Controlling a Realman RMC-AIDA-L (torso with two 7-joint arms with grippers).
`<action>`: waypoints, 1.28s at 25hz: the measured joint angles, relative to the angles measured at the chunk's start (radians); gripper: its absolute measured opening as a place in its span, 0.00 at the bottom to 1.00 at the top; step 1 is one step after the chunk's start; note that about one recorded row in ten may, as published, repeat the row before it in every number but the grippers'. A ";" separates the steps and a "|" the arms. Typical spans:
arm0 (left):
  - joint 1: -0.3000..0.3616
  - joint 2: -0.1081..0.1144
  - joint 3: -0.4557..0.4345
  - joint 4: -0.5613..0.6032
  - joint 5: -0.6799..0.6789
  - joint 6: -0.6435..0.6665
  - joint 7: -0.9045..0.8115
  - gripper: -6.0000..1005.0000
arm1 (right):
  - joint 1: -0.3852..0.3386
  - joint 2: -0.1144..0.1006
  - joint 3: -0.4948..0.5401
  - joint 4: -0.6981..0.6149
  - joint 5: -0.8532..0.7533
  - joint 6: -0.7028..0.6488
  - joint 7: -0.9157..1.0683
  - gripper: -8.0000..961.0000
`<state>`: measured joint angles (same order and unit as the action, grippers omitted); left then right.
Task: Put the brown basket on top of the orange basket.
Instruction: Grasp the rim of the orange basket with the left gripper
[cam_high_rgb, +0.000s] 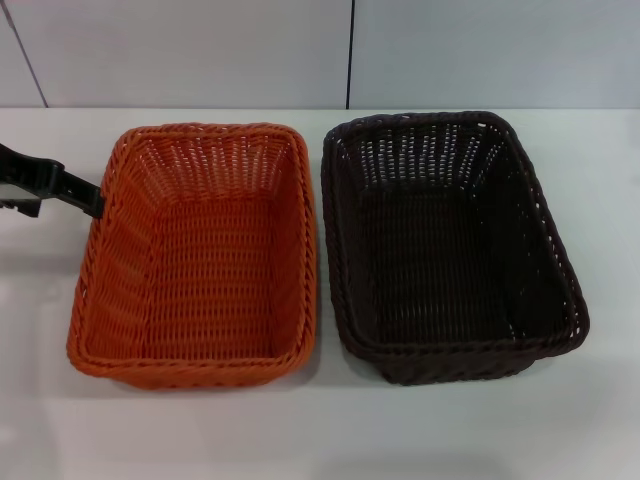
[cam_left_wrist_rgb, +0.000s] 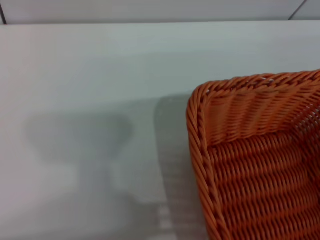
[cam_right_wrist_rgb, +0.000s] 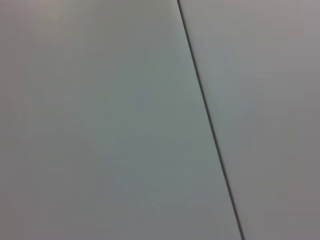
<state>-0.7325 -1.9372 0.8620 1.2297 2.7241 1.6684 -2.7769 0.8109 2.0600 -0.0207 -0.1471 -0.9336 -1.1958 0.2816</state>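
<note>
The orange basket (cam_high_rgb: 200, 255) sits on the white table at the left centre, open side up and empty. The brown basket (cam_high_rgb: 445, 245) sits right beside it on the right, also empty; their long sides nearly touch. My left gripper (cam_high_rgb: 75, 190) comes in from the left edge of the head view, just outside the orange basket's left rim. The left wrist view shows one corner of the orange basket (cam_left_wrist_rgb: 260, 160) and the gripper's shadow on the table. My right gripper is out of view; its wrist view shows only a plain wall.
The white table (cam_high_rgb: 320, 430) runs wide around both baskets. A pale wall with a dark vertical seam (cam_high_rgb: 350, 50) stands behind them; the seam also shows in the right wrist view (cam_right_wrist_rgb: 207, 120).
</note>
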 joint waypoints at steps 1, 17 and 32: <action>-0.002 -0.003 0.000 -0.011 0.001 -0.004 -0.008 0.81 | 0.002 0.001 -0.002 0.000 0.000 -0.001 0.000 0.66; -0.011 -0.007 0.011 -0.173 0.016 -0.122 -0.002 0.78 | 0.006 0.002 -0.004 0.002 -0.002 -0.011 -0.001 0.66; -0.018 -0.030 0.011 -0.239 0.016 -0.164 0.034 0.75 | 0.008 0.001 -0.005 0.002 -0.005 -0.004 -0.001 0.66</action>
<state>-0.7502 -1.9674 0.8728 0.9907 2.7398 1.5046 -2.7428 0.8192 2.0606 -0.0261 -0.1454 -0.9385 -1.1997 0.2806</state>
